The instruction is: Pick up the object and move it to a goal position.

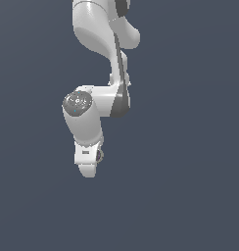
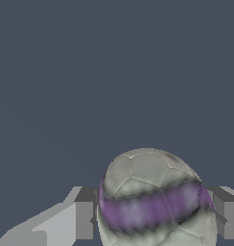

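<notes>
Ball (image 2: 155, 202) with purple band, clamped between the gripper (image 2: 152, 218) fingers (image 2: 83, 221).

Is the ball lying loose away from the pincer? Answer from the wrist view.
No. In the wrist view the ball sits between the two fingers of the pincer, flanked on both sides.

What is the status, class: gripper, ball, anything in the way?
Gripper shut on the ball, one finger either side. Ball pale grey with a purple band, barely visible in the exterior view. Nothing seen in the way.
</notes>
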You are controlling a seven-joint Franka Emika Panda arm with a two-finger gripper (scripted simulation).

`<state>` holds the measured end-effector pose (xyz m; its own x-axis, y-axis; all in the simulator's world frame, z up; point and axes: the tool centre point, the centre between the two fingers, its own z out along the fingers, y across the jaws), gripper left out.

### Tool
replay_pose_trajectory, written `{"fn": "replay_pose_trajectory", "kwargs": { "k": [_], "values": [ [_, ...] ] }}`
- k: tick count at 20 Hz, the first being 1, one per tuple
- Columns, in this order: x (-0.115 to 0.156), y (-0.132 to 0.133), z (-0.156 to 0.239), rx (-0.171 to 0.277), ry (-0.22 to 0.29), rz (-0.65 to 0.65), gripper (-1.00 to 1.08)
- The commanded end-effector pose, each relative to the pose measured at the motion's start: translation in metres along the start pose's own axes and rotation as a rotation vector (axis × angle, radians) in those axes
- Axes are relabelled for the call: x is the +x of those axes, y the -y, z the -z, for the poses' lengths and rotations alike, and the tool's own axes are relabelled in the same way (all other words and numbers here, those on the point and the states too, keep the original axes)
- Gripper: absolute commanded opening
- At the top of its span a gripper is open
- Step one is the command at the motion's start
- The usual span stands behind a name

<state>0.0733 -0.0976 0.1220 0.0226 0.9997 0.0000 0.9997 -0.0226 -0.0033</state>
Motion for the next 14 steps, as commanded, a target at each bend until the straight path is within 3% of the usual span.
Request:
{"fn": "replay_pose_trajectory", "kwargs": {
  "k": [1,8,14],
  "values": [
    [-0.011,0.003,0.028,-0.002,0.001,0.0,-1.0],
    [-0.037,0.009,0.094,-0.003,0.0,0.0,-1.0],
    [-0.05,0.01,0.126,-0.003,-0.001,0.0,-1.0]
  ]
}}
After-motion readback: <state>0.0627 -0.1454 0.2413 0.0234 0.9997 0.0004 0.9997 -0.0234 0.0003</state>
